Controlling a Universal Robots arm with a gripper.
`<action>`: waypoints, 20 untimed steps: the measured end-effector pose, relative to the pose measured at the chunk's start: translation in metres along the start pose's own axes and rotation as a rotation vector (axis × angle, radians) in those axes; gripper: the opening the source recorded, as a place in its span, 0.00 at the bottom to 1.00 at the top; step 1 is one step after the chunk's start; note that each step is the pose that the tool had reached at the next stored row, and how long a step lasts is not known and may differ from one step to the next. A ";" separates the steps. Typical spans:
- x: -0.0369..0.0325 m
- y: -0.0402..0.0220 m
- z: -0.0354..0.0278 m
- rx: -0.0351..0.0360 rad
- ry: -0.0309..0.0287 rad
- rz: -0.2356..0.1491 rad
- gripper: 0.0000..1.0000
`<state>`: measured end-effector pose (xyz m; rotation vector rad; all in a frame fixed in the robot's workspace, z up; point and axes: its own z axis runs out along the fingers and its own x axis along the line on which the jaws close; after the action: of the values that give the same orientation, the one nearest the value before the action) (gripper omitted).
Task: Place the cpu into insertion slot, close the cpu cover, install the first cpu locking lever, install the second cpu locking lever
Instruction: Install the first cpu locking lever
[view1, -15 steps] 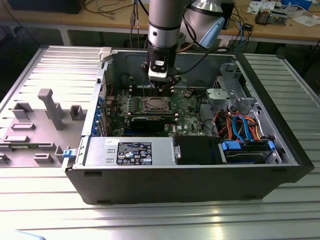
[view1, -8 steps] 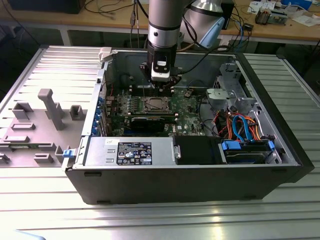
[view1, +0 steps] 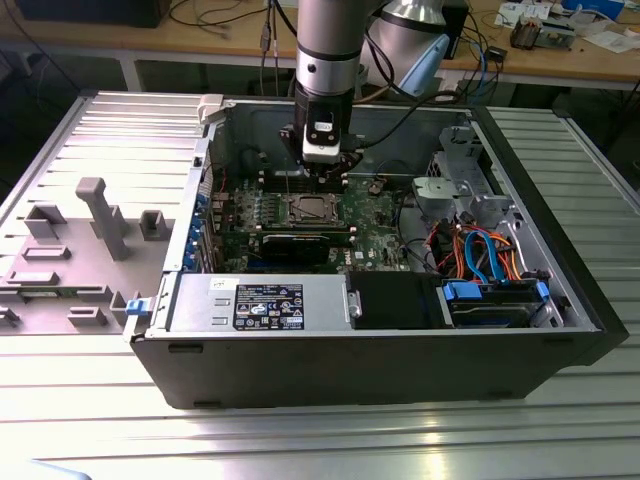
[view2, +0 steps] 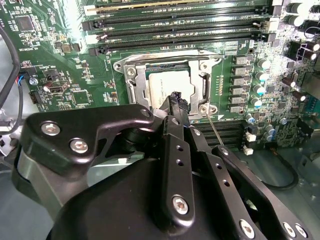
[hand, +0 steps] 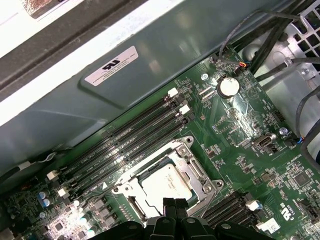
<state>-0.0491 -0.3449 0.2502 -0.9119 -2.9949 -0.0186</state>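
Just above the exterior view's centre, the gripper (view1: 322, 180) hovers clenched and empty over the cpu (view1: 305, 211) seated in its insertion slot (view2: 200, 82), probably pinched shut for pushing.

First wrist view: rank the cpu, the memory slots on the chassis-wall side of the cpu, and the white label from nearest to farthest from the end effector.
1. cpu: right by the end effector's tips.
2. memory slots: the bank between the cpu and the chassis wall.
3. white label: on the chassis wall, beyond the slots.
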 end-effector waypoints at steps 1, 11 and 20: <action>0.0000 -0.0001 0.0000 0.0000 0.0000 -0.003 0.11; 0.0003 -0.0003 0.0003 0.0010 0.0006 -0.075 0.11; 0.0003 -0.0003 0.0003 0.0010 0.0006 -0.075 0.11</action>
<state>-0.0496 -0.3450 0.2499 -0.7984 -3.0267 -0.0180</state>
